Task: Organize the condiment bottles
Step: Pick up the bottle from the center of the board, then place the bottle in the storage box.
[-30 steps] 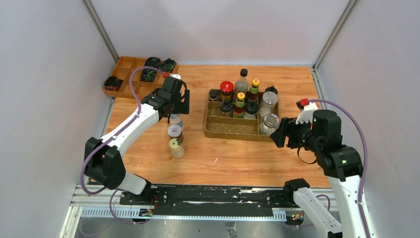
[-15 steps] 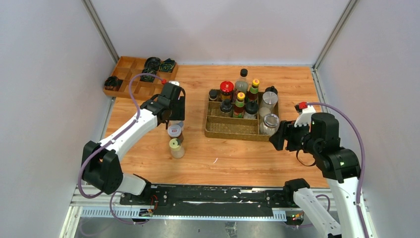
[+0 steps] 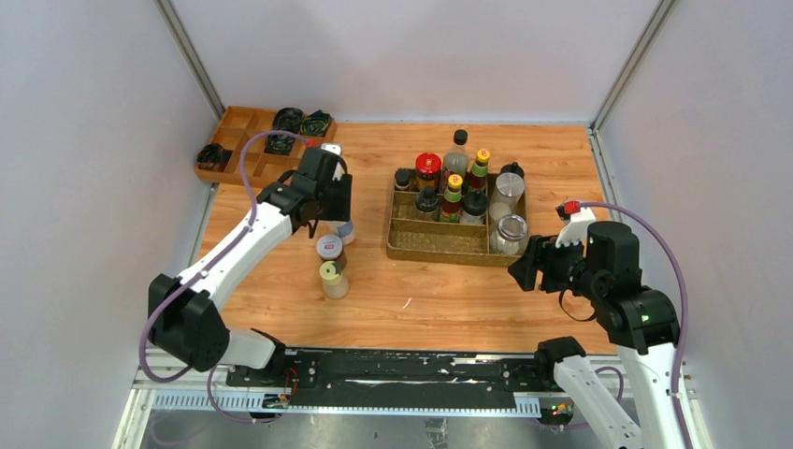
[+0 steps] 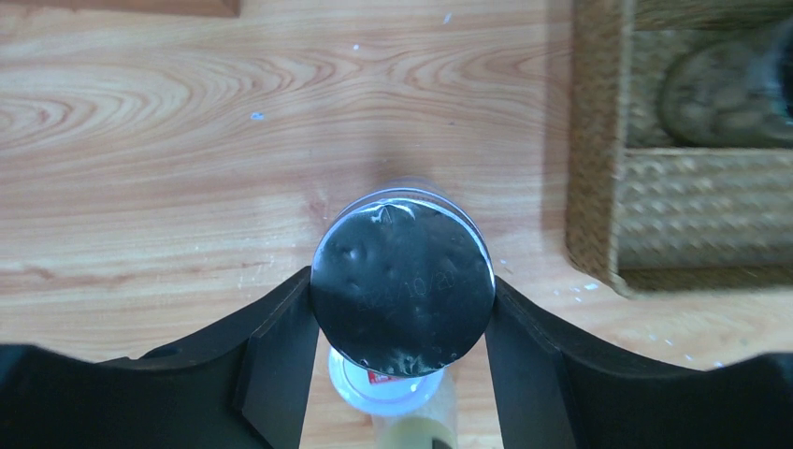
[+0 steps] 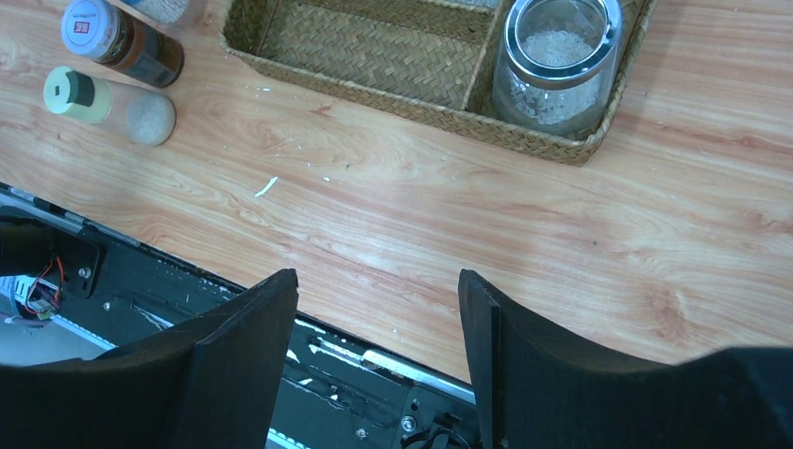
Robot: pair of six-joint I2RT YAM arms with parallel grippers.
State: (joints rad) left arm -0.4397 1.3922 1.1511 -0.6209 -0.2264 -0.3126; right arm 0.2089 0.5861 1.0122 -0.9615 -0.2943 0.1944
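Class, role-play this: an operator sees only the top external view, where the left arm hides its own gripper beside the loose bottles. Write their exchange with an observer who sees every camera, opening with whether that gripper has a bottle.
Operator: Has the left gripper got a bottle?
Observer: Yes. The left wrist view shows it closed on a black-capped jar, one finger against each side of its cap.
Operator: Is the right gripper carrying anything?
Observer: No. Its wrist view shows it open, nothing between its fingers.
Operator: What does the glass jar in the woven tray hold?
Observer: White grains, seen from above in the right wrist view.
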